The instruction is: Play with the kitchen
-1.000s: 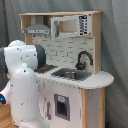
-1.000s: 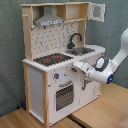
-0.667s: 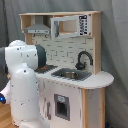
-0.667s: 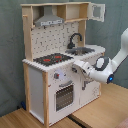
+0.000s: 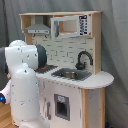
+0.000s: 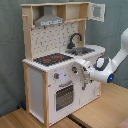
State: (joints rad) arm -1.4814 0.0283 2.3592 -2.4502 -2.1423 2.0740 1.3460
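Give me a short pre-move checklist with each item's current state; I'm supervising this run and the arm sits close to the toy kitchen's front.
1. Gripper near the kitchen front panel beside the oven door: ok.
2. Gripper open or shut: cannot tell.
3. Contact with a knob: cannot tell.
4. Oven door closed: ok.
5. Hob free of loose items: ok.
6. Arm hides the front in the first exterior view: not ok; rely on the second exterior view.

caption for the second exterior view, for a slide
White Franka arm reaches its gripper toward the front panel of a white-and-wood toy kitchen, beside the oven door.
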